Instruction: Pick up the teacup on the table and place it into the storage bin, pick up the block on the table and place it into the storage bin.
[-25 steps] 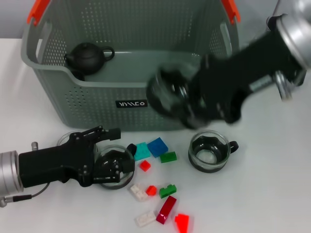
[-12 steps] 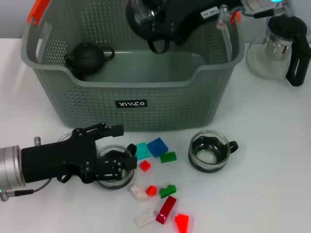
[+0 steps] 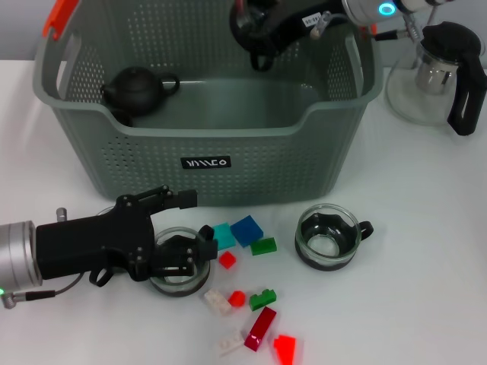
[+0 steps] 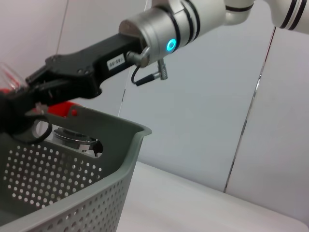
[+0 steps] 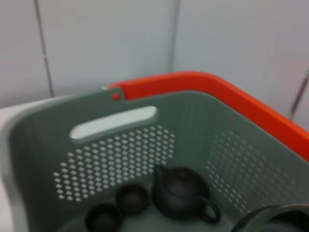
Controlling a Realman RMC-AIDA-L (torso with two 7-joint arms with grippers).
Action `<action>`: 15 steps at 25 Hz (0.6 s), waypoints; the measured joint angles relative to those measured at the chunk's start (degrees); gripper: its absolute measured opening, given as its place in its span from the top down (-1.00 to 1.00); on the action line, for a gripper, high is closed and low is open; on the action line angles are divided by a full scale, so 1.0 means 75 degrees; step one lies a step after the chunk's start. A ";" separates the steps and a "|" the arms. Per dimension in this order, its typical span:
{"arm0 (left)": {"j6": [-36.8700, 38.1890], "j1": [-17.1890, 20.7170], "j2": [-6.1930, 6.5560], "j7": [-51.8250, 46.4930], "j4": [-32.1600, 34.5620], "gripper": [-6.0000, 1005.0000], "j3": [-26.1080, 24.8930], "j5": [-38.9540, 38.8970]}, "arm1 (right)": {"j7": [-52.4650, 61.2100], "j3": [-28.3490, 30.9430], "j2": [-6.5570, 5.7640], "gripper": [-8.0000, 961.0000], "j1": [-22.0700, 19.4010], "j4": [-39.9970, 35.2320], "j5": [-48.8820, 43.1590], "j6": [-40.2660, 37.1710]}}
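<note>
My right gripper [image 3: 255, 30] is shut on a clear glass teacup [image 3: 245, 17] and holds it above the far side of the grey-green storage bin [image 3: 228, 131]. In the left wrist view that right gripper [image 4: 24, 106] hangs over the bin wall [image 4: 91, 159]. The right wrist view shows the cup's rim [image 5: 273, 217] above the bin's inside [image 5: 120, 145]. My left gripper [image 3: 176, 228] hovers at the front left, open, with its fingers above a second teacup [image 3: 179, 275]. A third teacup [image 3: 327, 237] stands on the table. Blocks lie between them, among them a blue block [image 3: 246, 229].
Inside the bin are a black teapot [image 3: 137, 87] and two small dark cups [image 5: 130, 198]. A glass pot with a black handle [image 3: 445, 65] stands right of the bin. Teal [image 3: 223, 236], green [image 3: 264, 245] and red [image 3: 260, 328] blocks are scattered in front.
My right arm has carried its teacup from above the near side of the bin back over its far side. The left gripper has edged slightly right at the cup.
</note>
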 joint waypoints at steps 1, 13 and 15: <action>0.0004 -0.0006 -0.0002 -0.0001 -0.0003 -0.86 0.0000 -0.0002 | 0.0049 -0.0012 0.0005 0.82 0.0021 0.0096 -0.0072 0.0120; -0.0041 -0.0072 -0.0015 -0.0010 -0.0101 -0.86 -0.0040 -0.0012 | 0.0181 -0.0153 0.0119 0.77 0.0190 0.0717 -0.0755 0.0489; -0.0046 -0.0078 -0.0020 -0.0010 -0.0103 -0.86 -0.0045 -0.0012 | 0.0236 -0.0164 0.0123 0.76 0.0206 0.0721 -0.0831 0.0336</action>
